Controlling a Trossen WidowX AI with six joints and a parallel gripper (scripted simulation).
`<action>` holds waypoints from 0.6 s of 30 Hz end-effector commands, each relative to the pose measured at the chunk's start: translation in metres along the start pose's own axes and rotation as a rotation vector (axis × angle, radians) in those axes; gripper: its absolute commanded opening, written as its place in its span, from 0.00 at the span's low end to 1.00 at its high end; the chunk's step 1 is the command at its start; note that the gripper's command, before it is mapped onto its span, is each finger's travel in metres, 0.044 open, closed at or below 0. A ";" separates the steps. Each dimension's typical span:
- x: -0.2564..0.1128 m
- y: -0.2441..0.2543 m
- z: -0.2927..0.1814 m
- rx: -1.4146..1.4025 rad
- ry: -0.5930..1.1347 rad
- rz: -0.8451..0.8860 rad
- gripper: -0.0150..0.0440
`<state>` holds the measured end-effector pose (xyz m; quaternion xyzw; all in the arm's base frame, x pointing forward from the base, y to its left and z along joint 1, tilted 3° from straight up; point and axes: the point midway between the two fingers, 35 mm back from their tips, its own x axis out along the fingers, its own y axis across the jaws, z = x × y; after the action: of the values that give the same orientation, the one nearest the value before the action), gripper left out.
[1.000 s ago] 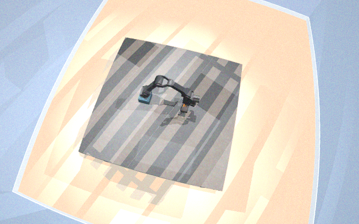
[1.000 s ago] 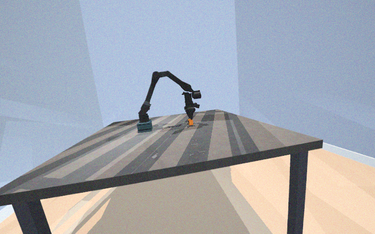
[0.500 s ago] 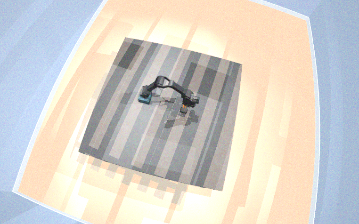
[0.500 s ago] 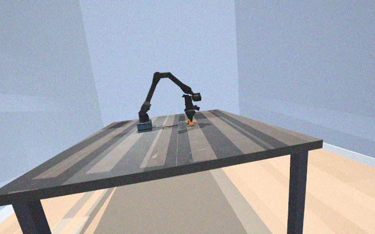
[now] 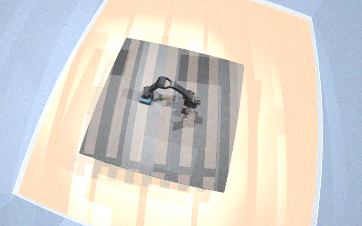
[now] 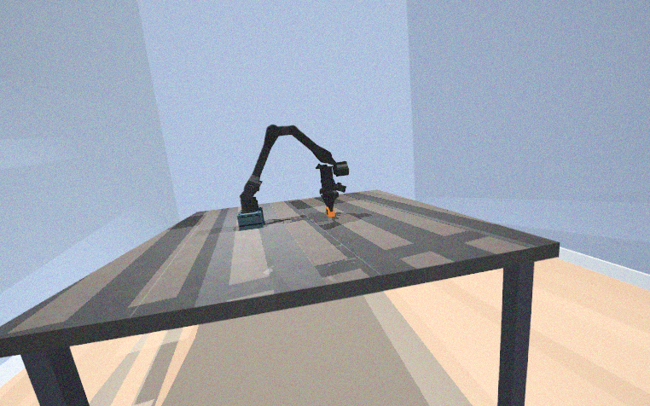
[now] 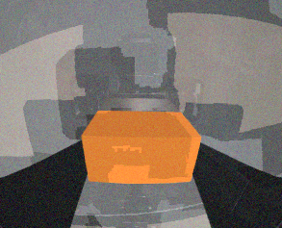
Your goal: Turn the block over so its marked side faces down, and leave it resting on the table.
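Note:
The orange block is between the two black fingers, which press on its two short ends in the wrist view. My gripper points down and is shut on the block. In the exterior view the block's underside is at or very near the table; I cannot tell whether it touches. The wrist view shows two long orange faces and a narrow right end, with lighter patches that look like light. No clear mark shows on them. The fingers hide most of the block in the top view.
The arm's blue-green base stands on the table, to the left of the block in the top and exterior views. The arm arches from it over to the gripper. Shadows and striped bands of grey cross the table top.

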<state>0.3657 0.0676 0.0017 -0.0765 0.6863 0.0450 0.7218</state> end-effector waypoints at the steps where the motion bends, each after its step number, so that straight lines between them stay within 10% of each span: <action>1: 0.002 0.000 0.000 -0.003 0.004 0.000 0.56; 18: -0.028 0.000 0.000 -0.003 0.002 0.000 0.25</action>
<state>0.3647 0.0687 0.0251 -0.0781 0.6885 0.0461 0.7196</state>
